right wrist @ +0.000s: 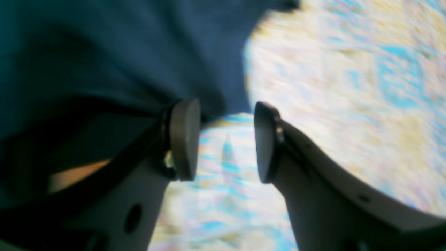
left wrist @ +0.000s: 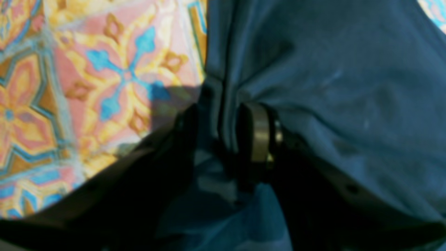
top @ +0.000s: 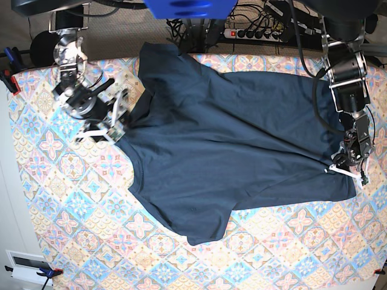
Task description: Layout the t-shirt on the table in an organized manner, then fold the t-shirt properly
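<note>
The dark navy t-shirt [top: 230, 139] lies spread across the patterned table [top: 72, 199], with one part running up to the far edge and a flap pointing toward the near side. At the shirt's right edge sits my left gripper [top: 348, 170]. In the left wrist view its jaws [left wrist: 223, 136] stand apart with a raised fold of the t-shirt [left wrist: 331, 87] between them, beside bare table [left wrist: 115, 69]. My right gripper [top: 116, 121] is at the shirt's upper left edge. It is open [right wrist: 226, 139] with only table [right wrist: 348, 104] between the pads, the t-shirt [right wrist: 122, 45] just beyond its left pad.
A power strip with cables [top: 260, 31] runs along the table's far edge. A blue object [top: 187, 7] hangs at the top of the base view. Clamps [top: 8, 75] hold the cloth at the left corners. The table's left edge borders a pale floor.
</note>
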Controlling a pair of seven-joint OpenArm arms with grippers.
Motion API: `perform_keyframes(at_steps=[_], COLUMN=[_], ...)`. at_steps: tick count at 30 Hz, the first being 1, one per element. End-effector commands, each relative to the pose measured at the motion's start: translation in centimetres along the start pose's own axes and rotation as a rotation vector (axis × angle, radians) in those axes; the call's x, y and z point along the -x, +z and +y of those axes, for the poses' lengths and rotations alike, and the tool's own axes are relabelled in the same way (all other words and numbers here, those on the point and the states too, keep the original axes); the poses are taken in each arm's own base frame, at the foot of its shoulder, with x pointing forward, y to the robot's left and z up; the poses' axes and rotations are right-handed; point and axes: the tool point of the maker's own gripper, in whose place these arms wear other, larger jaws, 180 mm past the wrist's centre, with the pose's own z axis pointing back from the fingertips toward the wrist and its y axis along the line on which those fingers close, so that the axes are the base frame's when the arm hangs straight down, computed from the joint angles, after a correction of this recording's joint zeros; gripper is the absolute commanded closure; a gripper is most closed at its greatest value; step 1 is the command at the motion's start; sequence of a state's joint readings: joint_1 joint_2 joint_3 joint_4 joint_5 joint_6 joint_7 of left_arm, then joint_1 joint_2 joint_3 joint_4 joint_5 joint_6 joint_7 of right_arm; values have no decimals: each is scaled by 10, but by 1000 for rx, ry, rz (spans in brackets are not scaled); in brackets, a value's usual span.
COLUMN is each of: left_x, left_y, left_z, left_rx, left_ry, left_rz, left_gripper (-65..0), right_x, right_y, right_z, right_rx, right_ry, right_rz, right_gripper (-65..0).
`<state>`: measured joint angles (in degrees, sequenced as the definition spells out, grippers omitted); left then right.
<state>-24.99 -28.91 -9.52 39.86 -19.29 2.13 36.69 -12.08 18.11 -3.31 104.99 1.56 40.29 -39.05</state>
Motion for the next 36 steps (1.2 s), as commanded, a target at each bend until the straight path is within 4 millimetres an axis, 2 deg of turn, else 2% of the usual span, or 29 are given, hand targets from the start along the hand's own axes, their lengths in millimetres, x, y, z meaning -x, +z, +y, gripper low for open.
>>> perform_keyframes(at_steps=[1, 3, 5, 7, 9, 15, 21, 23, 31, 34, 36], left_x=[-12, -12, -11, -8, -14, -19, -24, -24, -20, -18, -24], left_y=[6, 11, 15, 17, 20, 22, 24, 24, 24, 24, 26], left_z=[1, 7, 0, -3, 3, 11, 19, 19, 22, 25, 35], left_rx=[9, 11, 43, 69, 73, 64, 50, 50, 44, 39, 23], left_ry=[4, 4, 22, 46, 60, 62, 54, 54, 53, 50, 46], left_rz=[-4, 12, 20, 27, 19, 9, 0, 0, 4, 8, -2], left_gripper=[-223, -223, -223, -223, -223, -223, -223, -223, -224, -225, -228], right_x=[-25, -32, -44, -56, -61, -19, -7, -9, 16, 16, 14], right_y=[3, -2, -8, -16, -24, -55, -71, -76, -95, -98, -100], right_z=[-7, 1, 1, -7, -19, -41, -64, -70, -85, -93, -102], right_rx=[16, -11, -23, -21, -15, -31, -26, -26, -42, -38, -29], right_ry=[30, 50, 75, 92, 96, -5, -59, -75, -172, -200, -212], right_rz=[-74, -84, -103, -118, -118, 2, 49, 33, 86, 67, 64], right_gripper=[-249, -248, -247, -247, -247, -247, -246, -239, -70, -64, -64])
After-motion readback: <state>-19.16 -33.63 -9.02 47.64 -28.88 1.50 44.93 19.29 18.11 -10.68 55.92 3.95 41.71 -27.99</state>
